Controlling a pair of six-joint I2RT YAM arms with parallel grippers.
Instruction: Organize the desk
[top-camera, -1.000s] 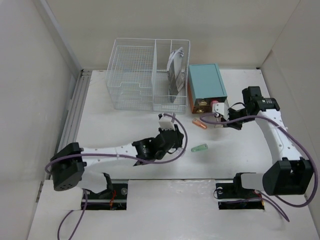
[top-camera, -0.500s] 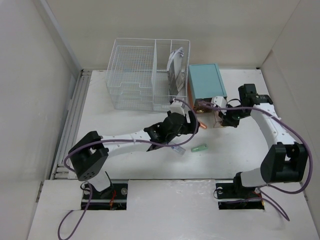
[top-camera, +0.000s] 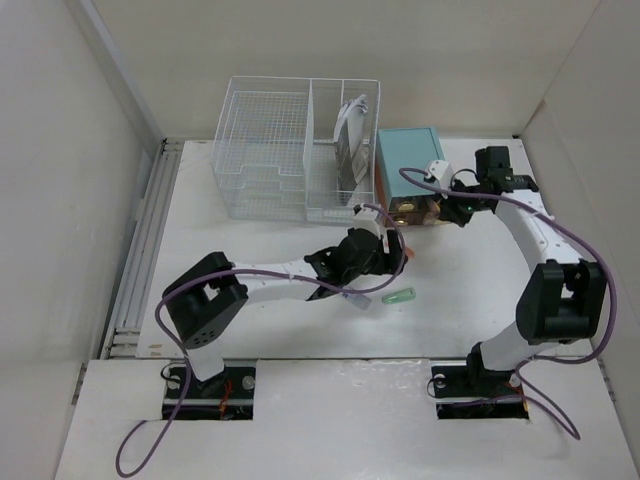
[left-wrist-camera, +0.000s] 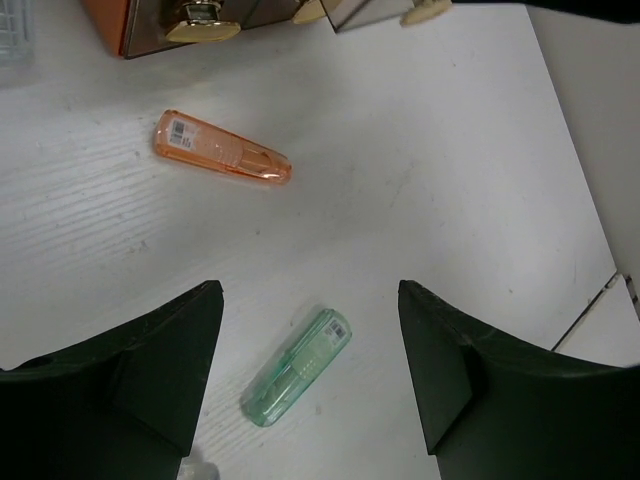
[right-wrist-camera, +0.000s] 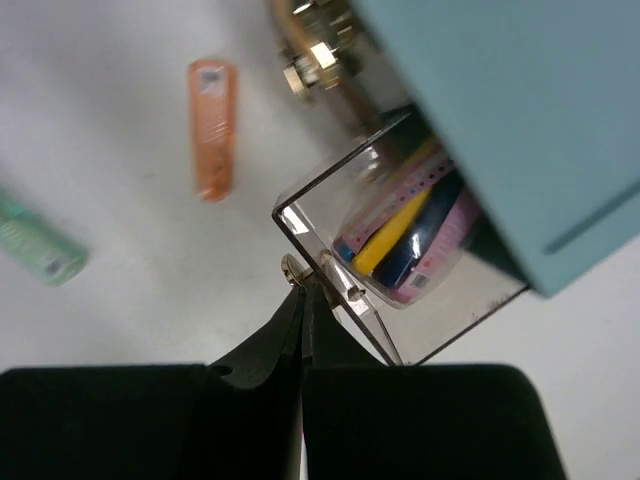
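Hovering over the desk, the left gripper is standing with its jaws wide apart and nothing between the pads. Directly below the gap, a translucent green case is lying flat on the white top, touching neither finger. Farther out, a translucent orange case is lying well apart from the green one, near the front of the drawer box. In the top view this gripper is sitting just beside the orange case, with the green case on its near side.

The right gripper is closed, its fingertips pushing against the front of a clear drawer by its small brass knob. That drawer is sticking partway out of the teal-topped box and is holding yellow, dark blue and pink pens. Beside it, a second drawer front is showing a larger brass knob.

The box is resting at the far right of the desk, just beside a white wire basket at the far centre.
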